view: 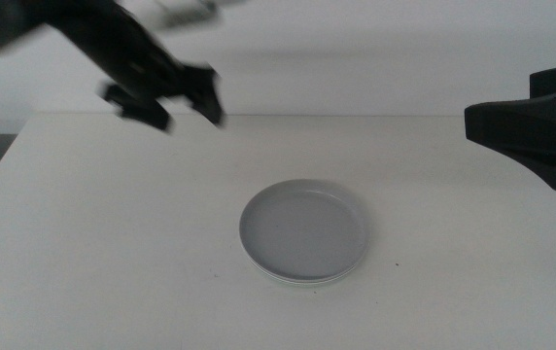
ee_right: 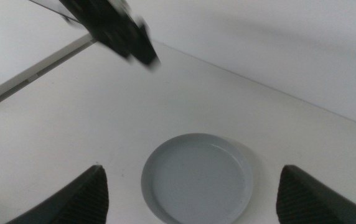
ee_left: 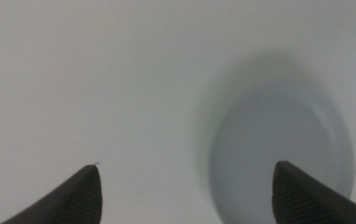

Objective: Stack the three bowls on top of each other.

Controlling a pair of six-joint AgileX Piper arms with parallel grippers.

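A smooth, shallow grey-blue bowl (view: 305, 229) with a low rim tops a round stack in the middle of the matte white surface (view: 93, 253). Beneath it a cream white bowl (view: 288, 280) shows only as a thin pale edge — a third bowl cannot be made out. The left tool (view: 168, 100) hangs blurred above the surface, left of centre, jaws apart and empty. The right tool (ee_right: 190, 199) waits at the right side — jaws spread wide, holding nothing.
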